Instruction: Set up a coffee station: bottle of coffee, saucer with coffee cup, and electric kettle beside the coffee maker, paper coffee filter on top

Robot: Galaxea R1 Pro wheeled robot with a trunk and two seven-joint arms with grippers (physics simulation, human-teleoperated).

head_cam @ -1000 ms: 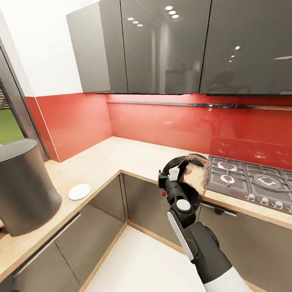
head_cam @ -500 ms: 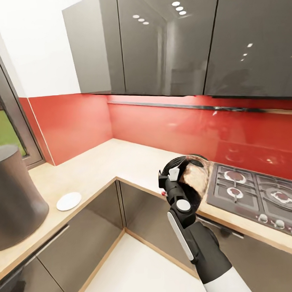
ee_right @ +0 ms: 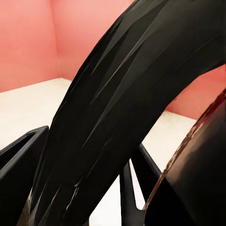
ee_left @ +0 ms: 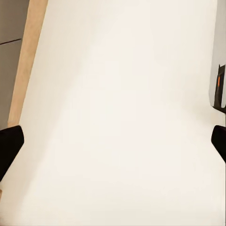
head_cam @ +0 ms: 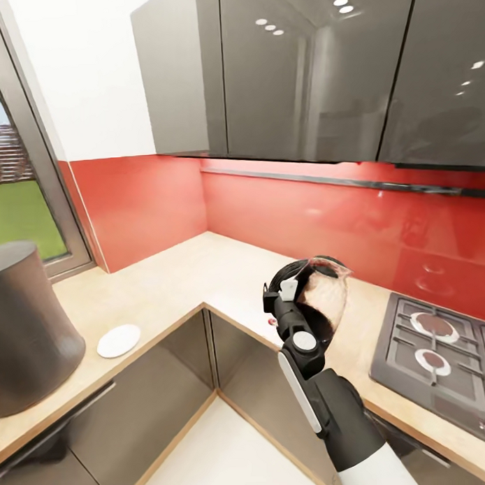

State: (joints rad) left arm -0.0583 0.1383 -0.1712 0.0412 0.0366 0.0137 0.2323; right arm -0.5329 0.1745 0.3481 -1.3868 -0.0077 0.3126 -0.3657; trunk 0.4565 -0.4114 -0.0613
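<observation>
A: Where is the electric kettle?

B: The electric kettle point(head_cam: 321, 296), a glass one with a dark handle, hangs in the air above the corner of the table point(head_cam: 194, 268), carried by the right hand point(head_cam: 290, 291). In the right wrist view its black handle point(ee_right: 127, 108) runs between the fingers point(ee_right: 21, 160), which pinch it.

A: And the left hand?

B: Its two dark fingertips point(ee_left: 9, 146) stand spread wide at the sides of the left wrist view, over the pale floor point(ee_left: 122, 117), with nothing between them.

A: What lies on the table?

B: A white saucer point(head_cam: 119, 340) lies near the front edge of the left run, close to a big dark grey cylinder point(head_cam: 25, 327). A gas hob point(head_cam: 442, 361) is set into the right run.

A: And the room?

B: The beige table is L-shaped with a red backsplash point(head_cam: 283, 206) behind it, glossy grey wall cabinets point(head_cam: 313, 72) above, grey cabinet fronts below, and a window point(head_cam: 17, 187) onto green grass at the left.
</observation>
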